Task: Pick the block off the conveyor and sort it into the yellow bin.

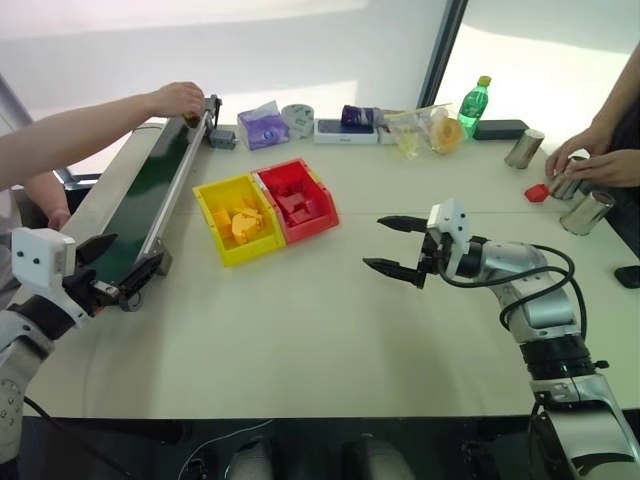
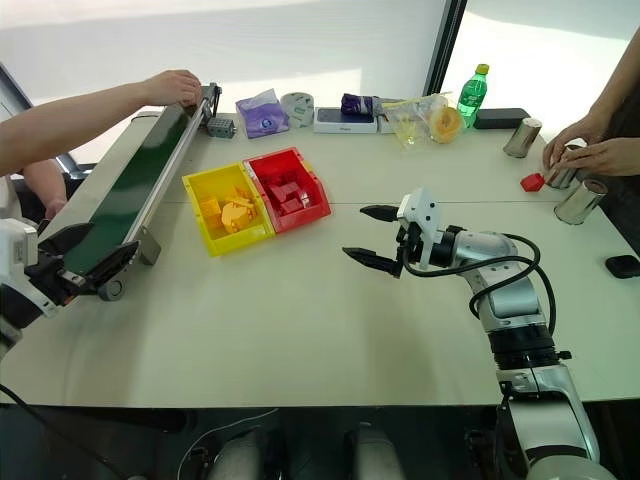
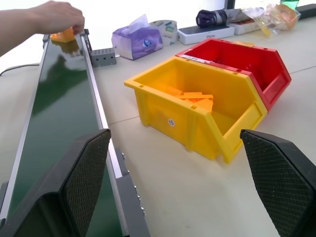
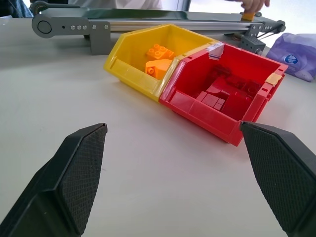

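I'm waiting: a person's hand (image 3: 54, 17) sets the small yellow-orange plastic block (image 3: 64, 35) on the long dark green conveyor (image 3: 54, 113)'s far end. My left gripper (image 3: 177, 187) and right gripper (image 4: 177, 182) hang with jaws apart; next, the left must close on the block, then carry it right to the bright yellow plastic bin (image 3: 197, 123).

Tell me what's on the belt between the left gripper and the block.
Nothing: the conveyor belt is bare from the left gripper up to the block under a person's hand, seen in the left wrist view.
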You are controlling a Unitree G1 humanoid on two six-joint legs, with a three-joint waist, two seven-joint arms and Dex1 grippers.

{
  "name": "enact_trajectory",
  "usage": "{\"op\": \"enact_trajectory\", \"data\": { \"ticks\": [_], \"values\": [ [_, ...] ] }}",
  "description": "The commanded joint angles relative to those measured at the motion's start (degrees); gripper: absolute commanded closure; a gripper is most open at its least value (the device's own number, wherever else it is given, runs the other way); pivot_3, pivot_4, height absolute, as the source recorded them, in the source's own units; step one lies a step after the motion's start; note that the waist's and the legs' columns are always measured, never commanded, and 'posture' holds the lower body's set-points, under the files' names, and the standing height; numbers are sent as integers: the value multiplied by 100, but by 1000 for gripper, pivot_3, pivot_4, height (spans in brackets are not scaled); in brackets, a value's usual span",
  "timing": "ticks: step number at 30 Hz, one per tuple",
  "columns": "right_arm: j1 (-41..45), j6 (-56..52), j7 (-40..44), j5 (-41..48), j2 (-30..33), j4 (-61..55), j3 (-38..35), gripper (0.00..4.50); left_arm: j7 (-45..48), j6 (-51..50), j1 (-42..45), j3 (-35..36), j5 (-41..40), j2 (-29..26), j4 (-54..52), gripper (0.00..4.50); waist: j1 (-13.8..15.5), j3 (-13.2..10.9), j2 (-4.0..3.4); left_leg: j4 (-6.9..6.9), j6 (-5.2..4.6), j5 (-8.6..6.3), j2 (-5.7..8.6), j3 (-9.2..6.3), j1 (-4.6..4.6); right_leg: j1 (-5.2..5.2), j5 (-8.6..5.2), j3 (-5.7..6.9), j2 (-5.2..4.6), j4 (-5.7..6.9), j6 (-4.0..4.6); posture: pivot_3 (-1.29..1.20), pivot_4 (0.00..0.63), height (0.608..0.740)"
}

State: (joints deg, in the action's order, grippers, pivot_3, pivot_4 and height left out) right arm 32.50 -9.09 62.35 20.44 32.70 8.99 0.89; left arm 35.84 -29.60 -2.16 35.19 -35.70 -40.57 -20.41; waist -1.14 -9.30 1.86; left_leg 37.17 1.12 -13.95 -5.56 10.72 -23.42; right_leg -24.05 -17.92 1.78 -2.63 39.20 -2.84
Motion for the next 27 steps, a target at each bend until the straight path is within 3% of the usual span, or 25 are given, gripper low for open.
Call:
{"op": "enact_trajectory", "data": {
  "ticks": [1,27],
  "values": [
    [65,63,-7,42,7,-141,-102,0,-28,40,26,202,-134,-19,-50,64,1,0,0,0,0,0,0,0,0,0,0,0,0,0,0,0,150,740],
    [178,-1,61,34,-13,-80,-49,0,-457,551,-229,459,80,282,-58,64,0,0,0,0,0,0,-1,0,0,0,0,0,0,0,0,0,150,740]
  ]
}}
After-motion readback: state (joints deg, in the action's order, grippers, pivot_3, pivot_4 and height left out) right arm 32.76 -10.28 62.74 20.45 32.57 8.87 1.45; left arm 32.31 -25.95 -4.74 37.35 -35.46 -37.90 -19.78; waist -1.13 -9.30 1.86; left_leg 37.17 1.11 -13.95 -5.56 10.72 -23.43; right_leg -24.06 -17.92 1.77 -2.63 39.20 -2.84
